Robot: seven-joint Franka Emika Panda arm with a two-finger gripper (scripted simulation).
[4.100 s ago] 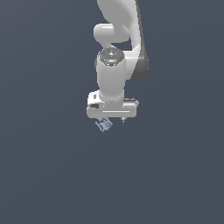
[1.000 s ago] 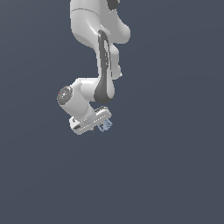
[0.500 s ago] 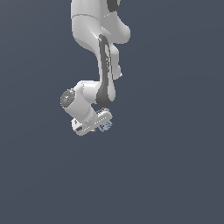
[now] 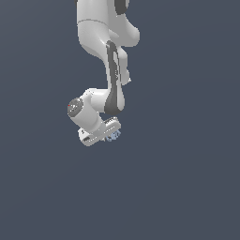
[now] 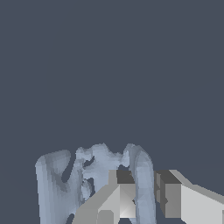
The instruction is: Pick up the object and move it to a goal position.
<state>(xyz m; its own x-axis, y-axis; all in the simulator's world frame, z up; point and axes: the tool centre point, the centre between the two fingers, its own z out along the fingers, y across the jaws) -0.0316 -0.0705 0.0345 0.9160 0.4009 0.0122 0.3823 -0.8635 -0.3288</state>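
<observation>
Pale blue-grey, bumpy hook-like object (image 5: 98, 175) sits clamped between the two fingers (image 5: 118, 199) of the white end effector (image 4: 110, 133), which is closed narrowly on one slender curved limb of it (the rest of the piece spreads off to one side of the fingers). Its long limb runs along the fingers, so it lies straight ahead of the end effector. In the exterior view the white Panda arm (image 4: 101, 33) hangs it in open dark space; no goal marker shows.

no text, label, brand, number or sign can be read in either view.
</observation>
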